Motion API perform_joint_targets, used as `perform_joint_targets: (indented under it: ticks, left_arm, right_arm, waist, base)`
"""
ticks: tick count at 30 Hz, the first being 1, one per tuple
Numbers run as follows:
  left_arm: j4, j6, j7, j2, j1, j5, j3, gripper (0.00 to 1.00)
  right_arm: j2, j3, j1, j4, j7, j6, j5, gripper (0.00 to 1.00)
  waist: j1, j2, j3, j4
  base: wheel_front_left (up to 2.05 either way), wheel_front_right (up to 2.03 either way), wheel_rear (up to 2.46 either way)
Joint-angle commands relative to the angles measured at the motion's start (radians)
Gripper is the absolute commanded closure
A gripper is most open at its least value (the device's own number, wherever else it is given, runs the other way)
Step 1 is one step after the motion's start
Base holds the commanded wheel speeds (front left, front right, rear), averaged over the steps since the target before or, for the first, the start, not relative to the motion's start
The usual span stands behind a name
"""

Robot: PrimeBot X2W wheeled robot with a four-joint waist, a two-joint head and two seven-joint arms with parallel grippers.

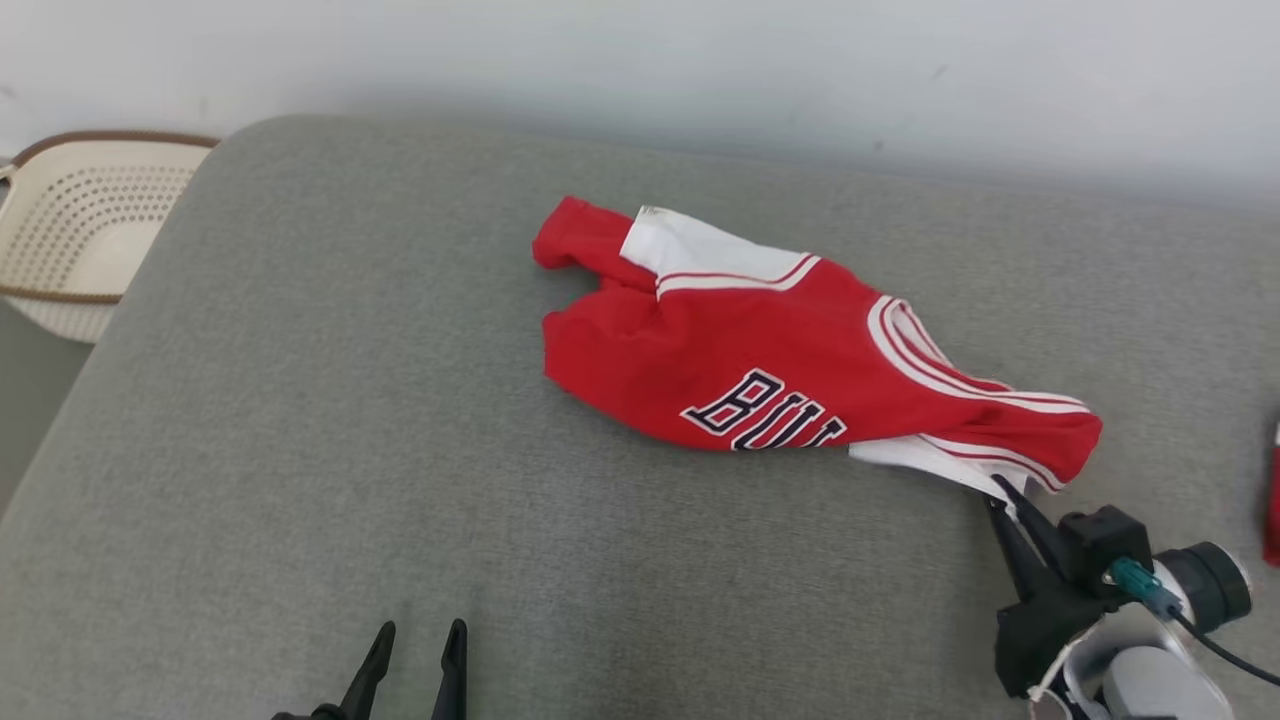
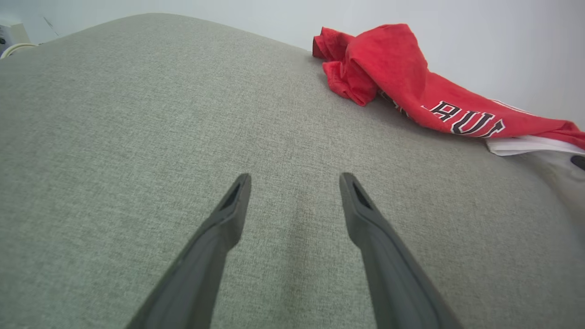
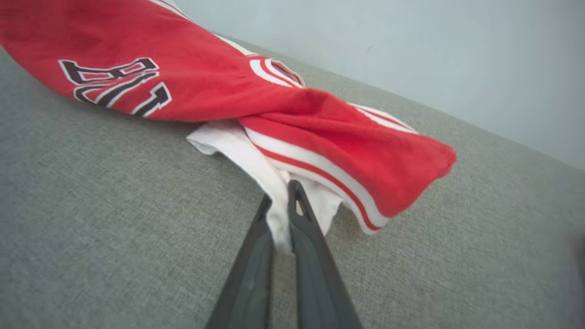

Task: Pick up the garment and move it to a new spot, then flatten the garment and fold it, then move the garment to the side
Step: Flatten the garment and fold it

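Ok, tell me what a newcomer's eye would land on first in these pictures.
The red jersey with white trim and dark lettering lies crumpled across the middle of the grey cushion. The right hand, at the jersey's near right end, is shut on a white flap of it. The left hand hangs open at the lower left, apart from the cloth, and a pale perforated basket sits beyond the cushion's far left corner.

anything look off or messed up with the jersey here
The red jersey lies bunched and twisted on the grey cushion, its lettering half folded under, not flat. A white edge of it is pinched in the shut right gripper. No tear or spill shows.
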Motion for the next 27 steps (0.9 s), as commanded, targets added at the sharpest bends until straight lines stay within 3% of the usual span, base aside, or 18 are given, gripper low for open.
perform_joint_targets:
  ticks: [1,7,12,19,20,22,27]
  left_arm:
    - [0.002,0.0,-0.004,0.001,0.018,0.003,0.003,0.0]
    - [0.005,-0.005,-0.004,0.001,0.028,0.008,0.011,0.0]
    - [0.008,-0.01,-0.004,0.001,0.021,0.006,-0.003,0.0]
    - [0.007,-0.012,-0.004,0.001,0.011,0.013,-0.005,0.0]
    - [0.007,-0.013,-0.004,0.001,0.008,0.016,0.0,0.0]
    - [0.003,-0.015,-0.004,0.001,-0.001,0.018,0.003,0.0]
    - [-0.006,-0.026,-0.004,0.001,-0.022,0.028,0.003,0.0]
  right_arm:
    - [-0.022,0.013,0.019,-0.03,-0.007,-0.001,0.016,1.0]
    - [-0.132,0.003,0.07,-0.242,-0.027,-0.001,0.102,1.0]
    - [-0.171,0.039,0.112,-0.354,-0.032,-0.001,0.142,1.0]
    - [-0.268,0.213,0.202,-0.398,0.017,-0.001,0.248,1.0]
    - [-0.317,0.259,0.217,-0.406,0.031,-0.001,0.287,1.0]
    - [-0.351,0.307,0.234,-0.421,0.043,-0.001,0.333,1.0]
    - [-0.409,0.317,0.252,-0.407,0.053,-0.001,0.409,1.0]
  waist:
    - [0.0,-0.0001,-0.025,-0.035]
    - [0.0,-0.0001,-0.05,-0.094]
    - [0.0,-0.0001,-0.058,-0.116]
    - [0.0,-0.0001,-0.059,-0.123]
    - [0.0,-0.0001,-0.058,-0.128]
    - [0.0,-0.0001,-0.056,-0.136]
    - [0.0,-0.0001,-0.051,-0.152]
  base:
    - [0.0,0.0,0.0]
    - [0.0,0.0,0.0]
    - [0.0,0.0,0.0]
    - [0.0,0.0,0.0]
    - [0.0,0.0,0.0]
    - [0.0,0.0,0.0]
    - [0.0,0.0,0.0]
